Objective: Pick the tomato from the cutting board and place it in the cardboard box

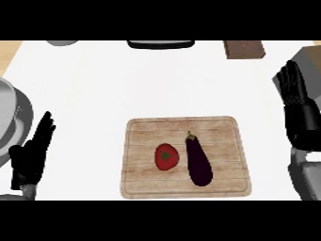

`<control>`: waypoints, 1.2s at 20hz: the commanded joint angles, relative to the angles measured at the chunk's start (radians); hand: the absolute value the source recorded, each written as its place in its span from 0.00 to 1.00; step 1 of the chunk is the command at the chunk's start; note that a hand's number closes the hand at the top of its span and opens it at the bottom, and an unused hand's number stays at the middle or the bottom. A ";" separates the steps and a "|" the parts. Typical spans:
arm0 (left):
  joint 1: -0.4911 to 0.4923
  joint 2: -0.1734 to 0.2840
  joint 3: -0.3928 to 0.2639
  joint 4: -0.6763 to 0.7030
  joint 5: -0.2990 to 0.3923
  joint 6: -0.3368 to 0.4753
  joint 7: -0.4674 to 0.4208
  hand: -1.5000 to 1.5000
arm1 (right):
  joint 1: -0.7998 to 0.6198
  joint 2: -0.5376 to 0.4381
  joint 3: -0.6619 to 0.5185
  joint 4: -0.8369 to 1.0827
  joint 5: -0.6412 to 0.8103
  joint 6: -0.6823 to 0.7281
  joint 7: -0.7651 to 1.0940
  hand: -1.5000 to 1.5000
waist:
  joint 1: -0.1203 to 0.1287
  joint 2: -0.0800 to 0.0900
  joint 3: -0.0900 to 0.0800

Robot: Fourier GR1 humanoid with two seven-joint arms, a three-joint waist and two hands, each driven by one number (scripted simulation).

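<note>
A red tomato (165, 156) with a green stem lies on the wooden cutting board (142, 141), left of centre. Beside it on the right lies a dark purple eggplant (199, 160). The cardboard box (320, 70) stands at the right edge, only partly in view. My right hand (303, 110) is open with fingers pointing up, just left of the box and well to the right of the board. At the lower left, my left hand (32, 153) rests open, fingers up, apart from the board. Neither hand touches anything.
A grey round bowl (3, 117) fills the left edge. At the back stand a brown block (244, 49), a dark flat object (160, 44) and a grey round thing (63, 42). White counter surrounds the board.
</note>
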 commanded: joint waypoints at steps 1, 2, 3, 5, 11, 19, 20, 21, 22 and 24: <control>0.001 0.043 -0.036 -0.126 -0.029 -0.014 0.094 0.50 | 0.035 0.075 0.075 0.017 0.072 -0.073 0.055 0.00 | 0.004 -0.029 -0.024; -0.044 -0.011 -0.083 -0.069 -0.073 -0.016 0.009 0.50 | 0.041 0.130 0.132 0.001 0.112 -0.132 0.112 0.00 | -0.006 -0.028 -0.026; -0.069 0.030 -0.081 -0.100 -0.059 -0.066 0.023 0.50 | 0.096 0.180 0.210 -0.049 0.148 -0.163 0.163 0.00 | -0.018 -0.034 -0.027; -0.143 0.013 -0.144 -0.156 -0.089 -0.099 0.025 0.50 | 0.150 0.229 0.285 0.016 0.219 -0.216 0.203 0.00 | -0.033 -0.034 -0.027; -0.170 -0.005 -0.175 -0.160 -0.073 -0.144 0.045 0.50 | 0.212 0.040 0.380 0.125 0.629 -0.375 0.188 0.00 | -0.062 -0.034 -0.041; -0.176 -0.018 -0.201 -0.199 -0.077 -0.149 0.089 0.50 | 0.297 0.052 0.568 -0.008 1.141 -0.434 0.495 0.00 | -0.056 -0.054 -0.038; -0.182 -0.004 -0.194 -0.190 -0.069 -0.165 0.097 0.50 | 0.299 0.056 0.582 -0.037 1.188 -0.388 0.547 0.00 | -0.059 -0.052 -0.039; -0.169 -0.017 -0.200 -0.193 -0.076 -0.149 0.091 0.50 | 0.316 0.065 0.598 -0.075 1.237 -0.351 0.603 0.00 | -0.058 -0.051 -0.038; -0.220 -0.010 -0.174 -0.178 -0.056 -0.165 0.119 0.50 | 0.297 0.084 0.615 -0.099 1.268 -0.276 0.658 0.00 | -0.063 -0.045 -0.038; -0.192 -0.006 -0.195 -0.203 -0.080 -0.161 0.100 0.50 | 0.360 0.124 0.682 -0.162 1.325 -0.177 0.755 0.00 | -0.053 -0.048 -0.036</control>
